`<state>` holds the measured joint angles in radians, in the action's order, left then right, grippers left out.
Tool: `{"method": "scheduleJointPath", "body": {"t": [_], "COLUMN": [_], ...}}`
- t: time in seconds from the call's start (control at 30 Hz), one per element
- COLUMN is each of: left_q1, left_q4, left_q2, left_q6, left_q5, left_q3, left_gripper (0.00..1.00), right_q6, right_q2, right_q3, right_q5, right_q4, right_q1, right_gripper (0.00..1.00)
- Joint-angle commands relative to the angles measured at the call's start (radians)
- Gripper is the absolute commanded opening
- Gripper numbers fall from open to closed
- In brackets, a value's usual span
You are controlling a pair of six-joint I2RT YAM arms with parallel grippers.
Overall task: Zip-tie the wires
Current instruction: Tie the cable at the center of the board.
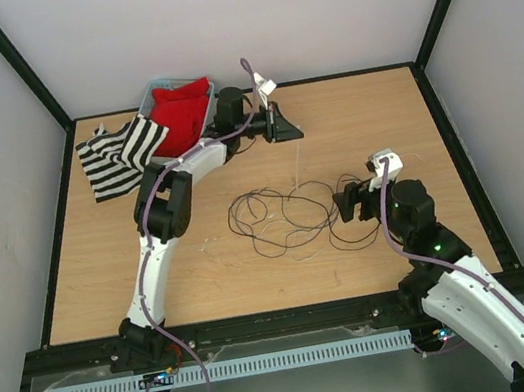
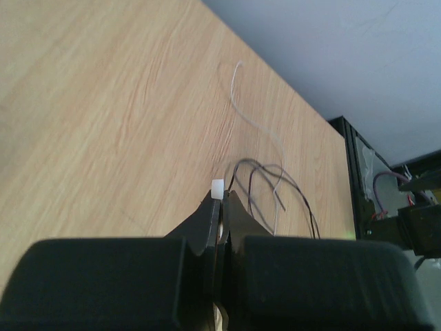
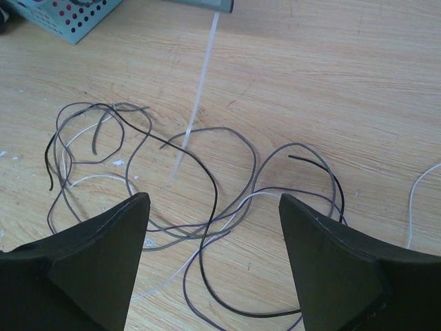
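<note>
The left gripper (image 2: 219,200) pinches one end of the zip tie (image 3: 198,96), which hangs down by the wires (image 1: 284,218) on the table (image 1: 380,114). The right gripper (image 3: 213,198) is spread wide over them. The floppy wires could slide away, or the tie could slip out. The basket (image 1: 150,92) and striped cloth (image 1: 118,155) sit far off, not in the way
</note>
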<state>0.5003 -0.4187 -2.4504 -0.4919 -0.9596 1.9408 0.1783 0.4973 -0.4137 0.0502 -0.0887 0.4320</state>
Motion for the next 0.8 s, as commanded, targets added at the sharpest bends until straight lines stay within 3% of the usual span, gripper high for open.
{"method": "scheduleJointPath", "body": {"t": [0.0, 0.5, 0.77], "left_q1": [0.008, 0.038, 0.058], "left_q4": [-0.024, -0.101, -0.175], "left_q2": [0.101, 0.326, 0.366], "left_q6": [0.054, 0.037, -0.018], "left_q5": [-0.034, 0.06, 0.105], "left_q3": [-0.089, -0.504, -0.623], "left_gripper": [0.0, 0.0, 0.0], "right_q6": [-0.006, 0.004, 0.039], "right_q2": [0.002, 0.141, 0.256], "right_q3": [0.015, 0.026, -0.008], "right_q5": [-0.033, -0.191, -0.41], "right_q4": [-0.003, 0.047, 0.043], "right_q1": [-0.003, -0.003, 0.001], "right_gripper": [0.86, 0.86, 0.86]}}
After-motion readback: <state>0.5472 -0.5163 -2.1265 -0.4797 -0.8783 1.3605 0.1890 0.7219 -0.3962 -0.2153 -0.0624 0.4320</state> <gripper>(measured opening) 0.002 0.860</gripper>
